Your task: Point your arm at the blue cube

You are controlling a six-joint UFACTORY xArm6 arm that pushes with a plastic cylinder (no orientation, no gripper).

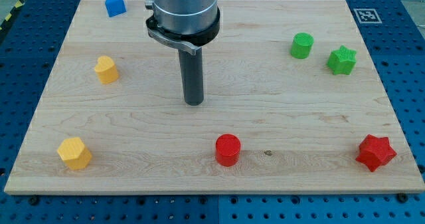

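Observation:
The blue cube [115, 4] sits near the board's top left corner. My tip [193, 102] rests on the wooden board near its middle, far to the lower right of the blue cube. The rod rises from the tip to the arm's grey body [183, 11] at the view's top. The red cylinder [227, 149] lies below the tip.
A yellow block [106, 69] lies left of the tip and a yellow hexagonal block [74, 153] at the bottom left. A green cylinder [301, 45] and a green star [341, 60] lie at the upper right. A red star [375, 152] lies at the bottom right.

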